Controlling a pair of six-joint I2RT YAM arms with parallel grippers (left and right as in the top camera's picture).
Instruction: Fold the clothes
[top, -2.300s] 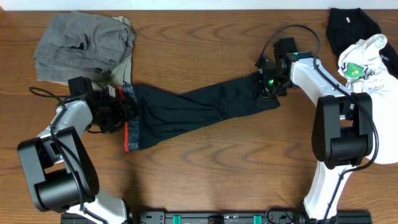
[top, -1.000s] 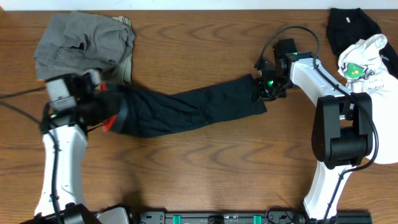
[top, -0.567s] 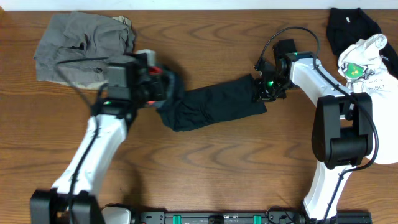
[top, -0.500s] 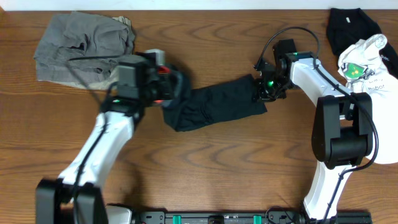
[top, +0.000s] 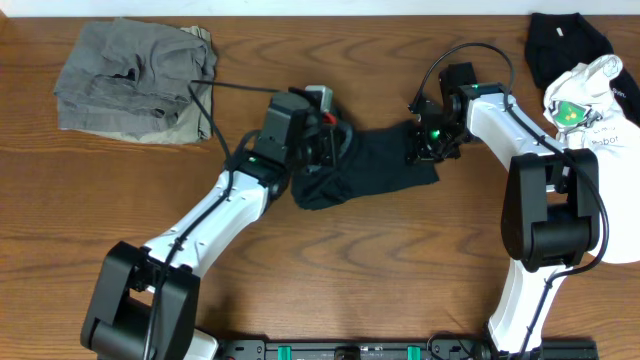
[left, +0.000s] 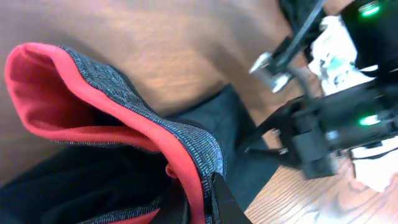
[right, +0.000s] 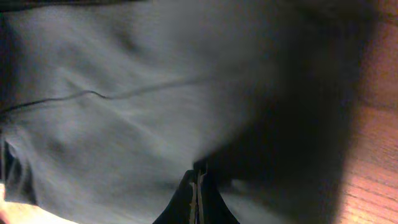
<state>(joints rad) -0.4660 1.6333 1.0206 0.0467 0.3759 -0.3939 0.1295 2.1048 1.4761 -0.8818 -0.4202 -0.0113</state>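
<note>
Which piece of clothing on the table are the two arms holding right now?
The black trousers in the middle, with the red-lined waistband; both arms' jaws are shut on them. The grey garment far left and black garment far right lie untouched.

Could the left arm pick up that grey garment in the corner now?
Probably not yet: the left gripper is shut on the black trousers' waistband. Otherwise the way to the grey garment looks free.
</note>
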